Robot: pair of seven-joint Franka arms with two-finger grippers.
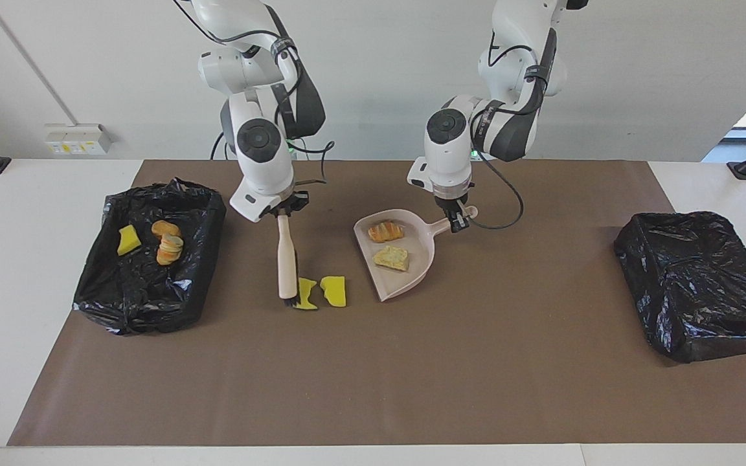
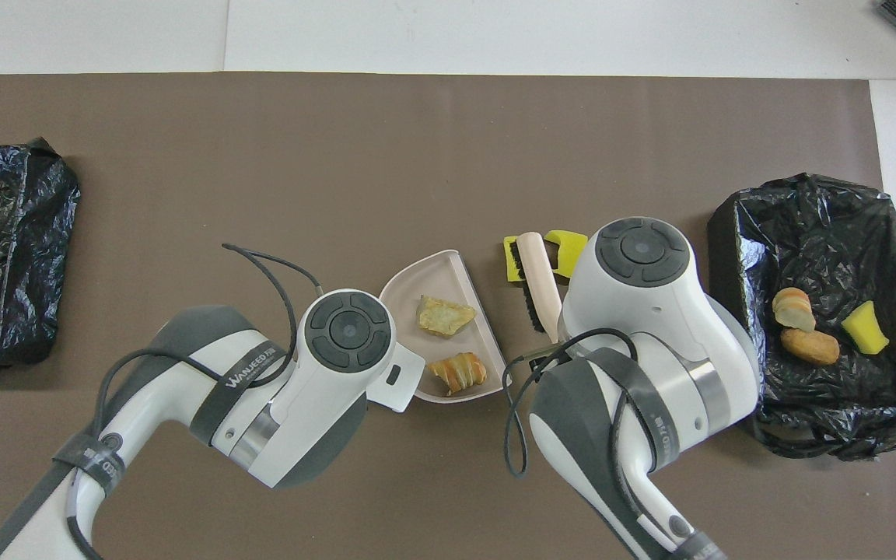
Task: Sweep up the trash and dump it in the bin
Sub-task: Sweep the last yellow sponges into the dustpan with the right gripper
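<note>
**A:** With a pale handle, what is that in the right gripper?

**B:** A brush. The gripper is pinching the end of its handle. The brush sticks out forward, away from the robots. Its black bristles are in the air, above a yellow chunk.

**A:** Is there only one yellow chunk there?

**B:** No, two. The other yellow chunk lies just beside it, toward the left arm's end. From above, the brush covers part of the pair.

**A:** And the left gripper?

**B:** It is pinching the handle of the dustpan. The pan sits near the middle of the mat, with its open mouth pointing toward the right arm's end. It is beside the two yellow chunks, toward the left arm's end of the table.

**A:** Is anything in the pan?

**B:** Two bits of trash. An orange bread piece lies nearer the robots. A pale tan piece lies farther from them.

**A:** Where is the rest of the trash?

**B:** In the open bin, lined with a black bag, at the right arm's end of the table. It holds a yellow bit and two bread bits.

**A:** Is there another bin?

**B:** Yes, a second bin at the left arm's end. It is covered in black plastic, and I cannot see inside it.
</note>
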